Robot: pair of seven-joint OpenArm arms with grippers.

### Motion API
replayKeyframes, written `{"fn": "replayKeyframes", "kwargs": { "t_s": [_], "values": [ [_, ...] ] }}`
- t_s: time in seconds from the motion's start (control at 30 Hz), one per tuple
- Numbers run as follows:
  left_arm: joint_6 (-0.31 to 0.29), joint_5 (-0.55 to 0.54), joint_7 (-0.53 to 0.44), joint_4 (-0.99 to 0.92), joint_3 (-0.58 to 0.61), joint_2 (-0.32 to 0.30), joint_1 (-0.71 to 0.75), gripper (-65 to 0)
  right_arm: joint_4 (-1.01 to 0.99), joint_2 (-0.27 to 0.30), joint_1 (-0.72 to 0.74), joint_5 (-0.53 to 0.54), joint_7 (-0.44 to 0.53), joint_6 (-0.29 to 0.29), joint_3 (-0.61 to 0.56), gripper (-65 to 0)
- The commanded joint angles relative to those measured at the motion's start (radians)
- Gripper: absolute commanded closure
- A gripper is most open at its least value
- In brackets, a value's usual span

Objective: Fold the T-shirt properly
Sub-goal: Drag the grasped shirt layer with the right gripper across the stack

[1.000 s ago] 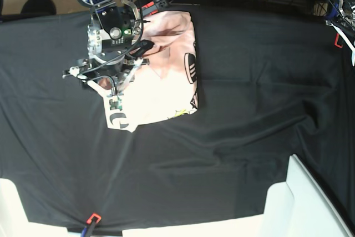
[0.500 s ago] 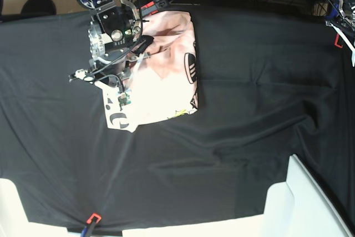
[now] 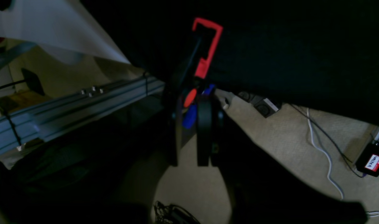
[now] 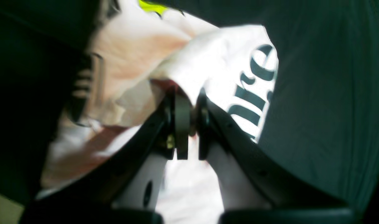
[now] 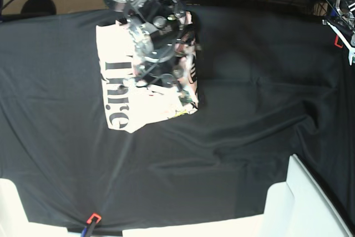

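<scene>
Nearest me, a red clamp (image 5: 93, 217) pins the front edge of the black cloth (image 5: 238, 109) covering the table. Farther back on that cloth lies the pale pink T-shirt (image 5: 119, 90), its black serif lettering face up along one side. The right gripper (image 4: 189, 126) has its jaws pinched tight on a fold of the shirt's fabric, lifting it over the rest. At the far corner, the left gripper (image 3: 194, 137) hangs off the table's edge beside another red clamp (image 3: 208, 46), jaws nearly closed, holding nothing.
</scene>
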Motion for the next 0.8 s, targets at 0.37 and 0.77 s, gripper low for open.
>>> {"fn": "replayKeyframes", "kwargs": {
  "t_s": [0.37, 0.77],
  "values": [
    [0.006, 0.006, -0.005, 0.013, -0.006, -0.019, 0.001, -7.7, -0.026, -0.050, 0.070, -0.009, 0.020, -0.002, -0.067, -0.3],
    [0.006, 0.006, -0.005, 0.010, -0.006, -0.018, 0.003, -7.7, -0.141, -0.050, 0.208, 0.195, 0.027, -0.004, -0.089, -0.3]
  ]
}}
